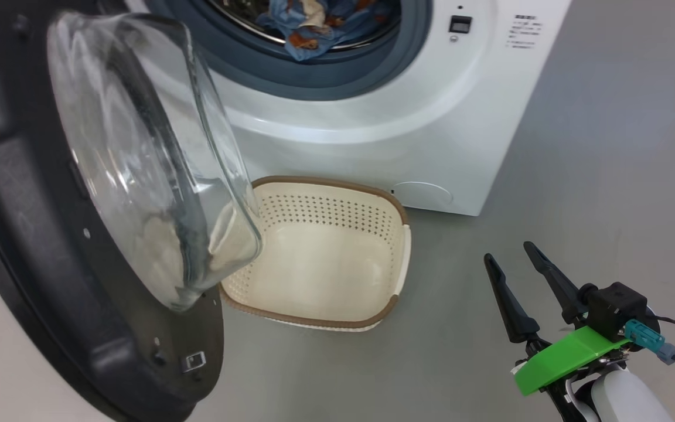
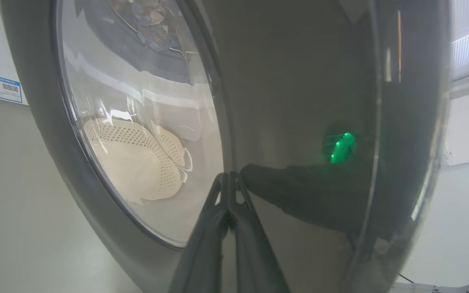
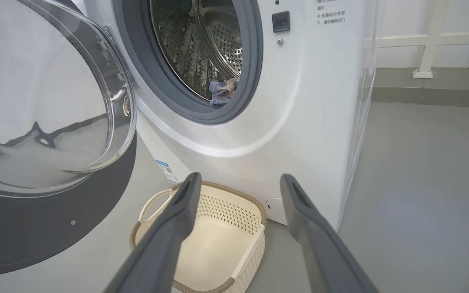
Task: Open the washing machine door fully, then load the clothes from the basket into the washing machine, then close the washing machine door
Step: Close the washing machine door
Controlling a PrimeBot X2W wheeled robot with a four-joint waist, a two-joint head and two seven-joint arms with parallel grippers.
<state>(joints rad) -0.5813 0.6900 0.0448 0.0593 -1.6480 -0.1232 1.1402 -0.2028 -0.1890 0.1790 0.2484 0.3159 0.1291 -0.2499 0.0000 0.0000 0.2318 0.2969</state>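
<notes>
Now the door (image 1: 15,193) stands open, with the clothes (image 1: 314,26) inside the washer (image 1: 384,129) and the basket (image 1: 337,184) on the floor (image 1: 607,176) below its opening. The left gripper (image 2: 228,176) is clenched on nothing, tips at the door's outer face; the right gripper (image 1: 507,252) is spread and free, near the basket.

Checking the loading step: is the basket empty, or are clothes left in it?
Empty. The basket has a bare cream floor in the head and right wrist views; the clothes lie inside the drum.
</notes>
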